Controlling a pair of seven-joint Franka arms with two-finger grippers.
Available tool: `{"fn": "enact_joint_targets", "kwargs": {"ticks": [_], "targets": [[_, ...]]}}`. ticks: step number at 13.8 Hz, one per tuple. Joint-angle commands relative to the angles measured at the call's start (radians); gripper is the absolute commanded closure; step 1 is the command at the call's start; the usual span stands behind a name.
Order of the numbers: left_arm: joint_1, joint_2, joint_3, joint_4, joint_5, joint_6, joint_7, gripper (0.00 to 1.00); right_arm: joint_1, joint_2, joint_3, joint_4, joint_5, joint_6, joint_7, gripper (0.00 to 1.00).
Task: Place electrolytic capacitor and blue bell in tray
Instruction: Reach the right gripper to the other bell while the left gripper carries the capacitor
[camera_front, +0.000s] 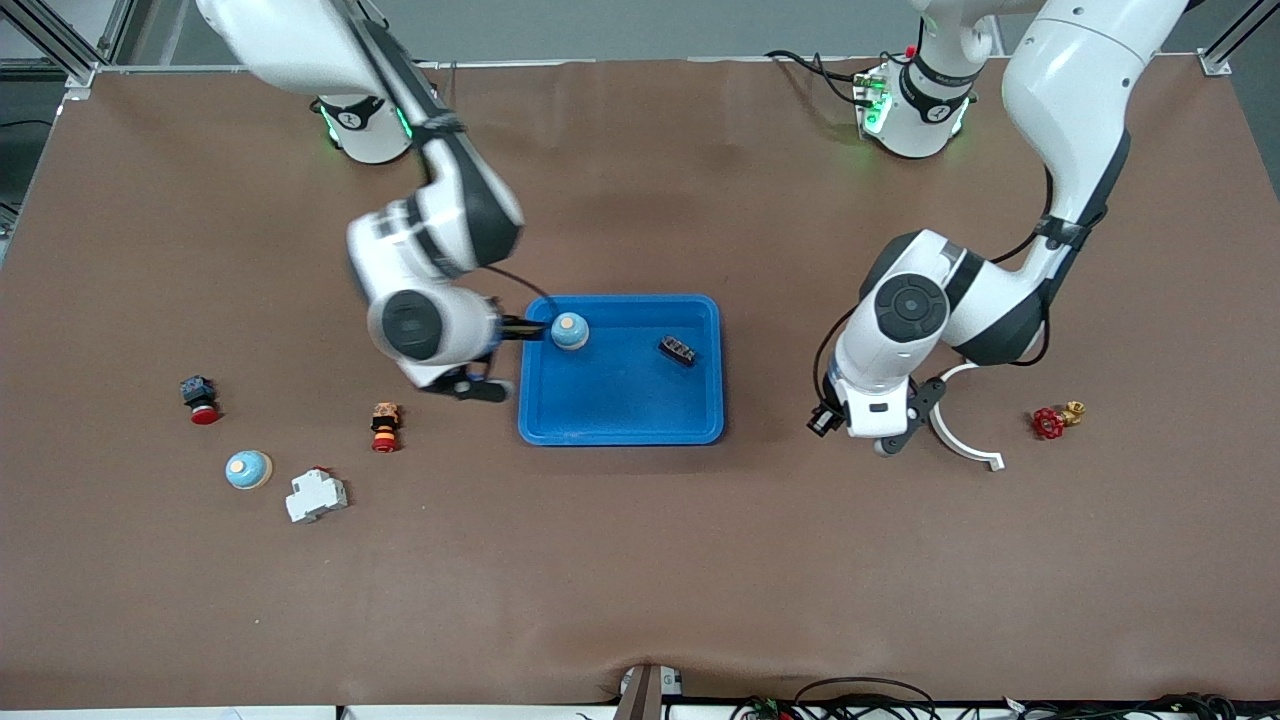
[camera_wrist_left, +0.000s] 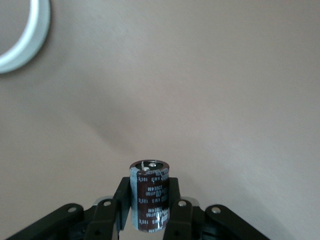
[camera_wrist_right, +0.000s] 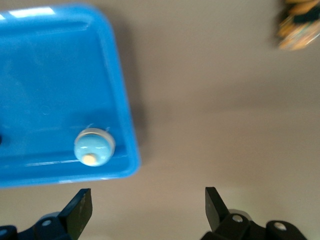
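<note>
The blue tray (camera_front: 620, 415) lies mid-table. A blue bell (camera_front: 569, 330) sits inside it, in the corner toward the right arm's end and farther from the front camera; the same blue bell (camera_wrist_right: 93, 146) rests by the tray's rim (camera_wrist_right: 125, 100). My right gripper (camera_front: 512, 330) hangs open and empty just outside that corner, and the right gripper (camera_wrist_right: 147, 197) has bare table between its fingers. My left gripper (camera_front: 823, 422) hovers over bare table off the tray's other end. The left gripper (camera_wrist_left: 148, 187) is shut on a brown electrolytic capacitor (camera_wrist_left: 148, 202), held upright.
A small black part (camera_front: 677, 350) lies in the tray. Toward the right arm's end lie a second blue bell (camera_front: 248, 469), a white breaker (camera_front: 315, 495), an orange-red button (camera_front: 385, 425) and a red button (camera_front: 200, 400). A white ring piece (camera_front: 965, 440) and red valve (camera_front: 1050, 421) lie near the left gripper.
</note>
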Motion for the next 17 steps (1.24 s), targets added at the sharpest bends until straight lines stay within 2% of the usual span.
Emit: {"fn": "enact_joint_targets", "kwargs": {"ticks": [1,5,8,9,11,14,17], "targets": [[-0.052,0.045,0.0,0.068,-0.004,-0.017,-0.051,1.0,-0.117,-0.058,0.019,-0.004,-0.094,-0.021,-0.237,0.0],[-0.118,0.108,0.008,0.138,-0.004,-0.015,-0.119,1.0,-0.209,-0.061,0.017,-0.02,-0.131,0.001,-0.477,0.0],[-0.126,0.123,0.008,0.146,-0.002,-0.012,-0.123,1.0,-0.223,-0.145,0.017,-0.105,-0.335,0.08,-0.552,0.0],[-0.127,0.122,0.008,0.146,-0.002,-0.012,-0.123,1.0,-0.254,-0.185,0.017,-0.153,-0.361,0.126,-0.605,0.0],[-0.136,0.122,0.008,0.146,-0.002,-0.012,-0.125,1.0,-0.341,-0.235,0.017,-0.214,-0.364,0.201,-0.777,0.0],[-0.144,0.119,0.008,0.146,-0.002,-0.012,-0.125,1.0,-0.487,-0.223,0.019,-0.237,-0.363,0.278,-0.978,0.0],[-0.135,0.106,0.008,0.143,-0.001,-0.02,-0.125,1.0,-0.585,-0.174,0.019,-0.308,-0.358,0.503,-1.155,0.0]]}}
